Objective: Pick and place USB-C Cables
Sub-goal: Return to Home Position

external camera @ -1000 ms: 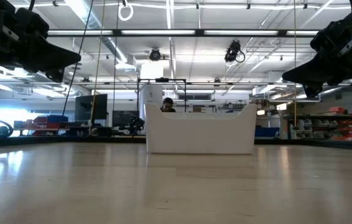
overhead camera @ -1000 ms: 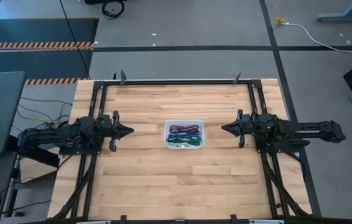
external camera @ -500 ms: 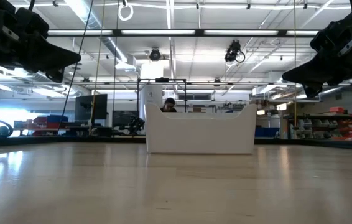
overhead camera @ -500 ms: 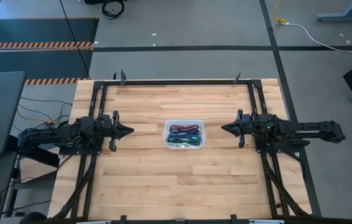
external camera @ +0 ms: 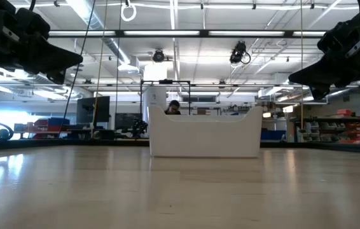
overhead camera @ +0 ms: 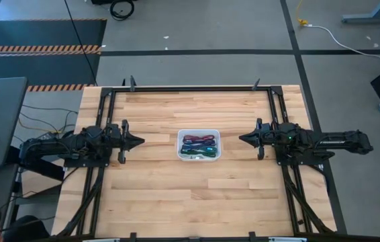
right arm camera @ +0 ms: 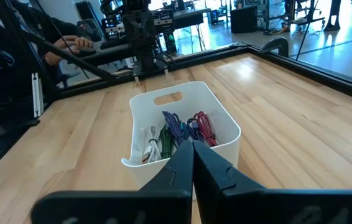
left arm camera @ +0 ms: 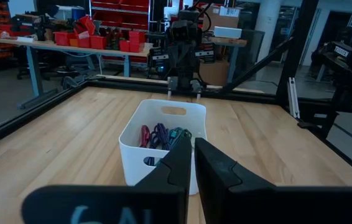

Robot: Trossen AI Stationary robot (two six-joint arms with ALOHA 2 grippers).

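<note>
Looking straight down, the high view shows the white tray [overhead camera: 179, 144] at the middle of the wooden table [overhead camera: 176, 195], with the USB-C Cables [overhead camera: 199, 146] lying inside it as coloured bundles. The left gripper [overhead camera: 138, 141] and the right gripper [overhead camera: 242, 138] point at the tray from opposite sides, each well apart from it. In the low view the tray [external camera: 205, 137] stands on the table, its wall hiding the contents. A dark arm end hangs above and to each side of it, and a person [external camera: 173, 106] shows in the room behind it. In the left wrist view the left gripper's fingers [left arm camera: 179, 165] are pressed nearly together with nothing between them. Beyond them red, purple and teal cables [left arm camera: 160, 134] lie in the tray [left arm camera: 138, 149]. In the right wrist view the right gripper's fingers [right arm camera: 179, 165] likewise meet and grip nothing. Beyond them the tray [right arm camera: 222, 149] holds a white-grey bundle beside purple and red ones [right arm camera: 182, 127].
</note>
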